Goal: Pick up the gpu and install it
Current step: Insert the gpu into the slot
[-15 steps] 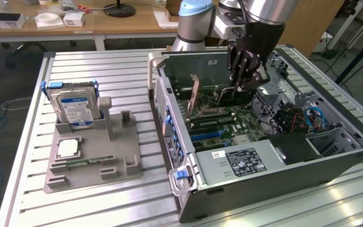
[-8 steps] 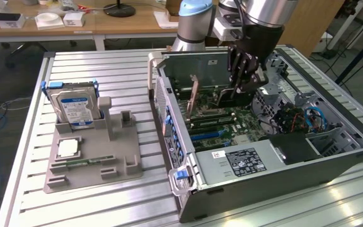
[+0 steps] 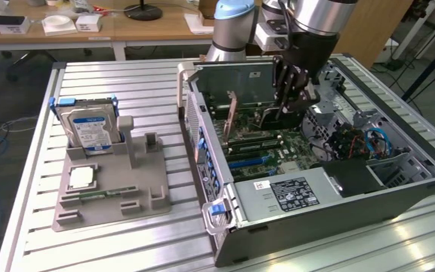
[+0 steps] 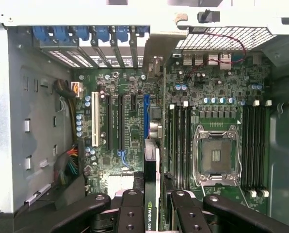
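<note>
My gripper (image 3: 289, 105) is down inside the open computer case (image 3: 399, 195), shut on the gpu (image 3: 233, 116). The thin dark card stands on edge above the motherboard (image 3: 278, 150). In the wrist view the gpu (image 4: 153, 160) shows edge-on between my two black fingers (image 4: 130, 213), its printed logo close to the pads. Its silver bracket (image 4: 159, 48) points toward the rear slot openings. The card's edge runs right beside the blue expansion slot (image 4: 146, 116). I cannot tell whether it touches the slot.
Case walls and the drive cage (image 3: 353, 141) hem in the gripper. The power supply (image 3: 293, 192) lies at the case's near end, and a CPU socket (image 4: 215, 155) sits beside memory slots. At the exterior view's left, a grey fixture (image 3: 138, 190) holds a hard drive (image 3: 89, 127).
</note>
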`<state>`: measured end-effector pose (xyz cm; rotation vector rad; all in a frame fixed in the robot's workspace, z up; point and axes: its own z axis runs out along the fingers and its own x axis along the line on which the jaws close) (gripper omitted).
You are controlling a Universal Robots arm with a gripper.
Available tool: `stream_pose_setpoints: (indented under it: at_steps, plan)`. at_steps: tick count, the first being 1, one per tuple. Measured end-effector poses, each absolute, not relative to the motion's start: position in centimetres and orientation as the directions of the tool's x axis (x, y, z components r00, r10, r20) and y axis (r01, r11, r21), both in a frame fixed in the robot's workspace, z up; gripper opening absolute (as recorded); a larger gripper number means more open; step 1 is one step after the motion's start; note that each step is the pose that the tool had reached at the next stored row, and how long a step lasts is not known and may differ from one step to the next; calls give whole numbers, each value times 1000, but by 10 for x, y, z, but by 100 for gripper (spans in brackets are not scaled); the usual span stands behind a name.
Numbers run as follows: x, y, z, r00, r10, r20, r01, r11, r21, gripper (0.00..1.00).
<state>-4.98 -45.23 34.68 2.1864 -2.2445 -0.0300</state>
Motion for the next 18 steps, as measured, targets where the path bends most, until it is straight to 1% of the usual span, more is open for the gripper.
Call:
stream_pose_setpoints:
  at_steps: [18]
  plan:
    - [-50, -451, 331, -26, -1000, -2, -1000, 26, 17, 26]
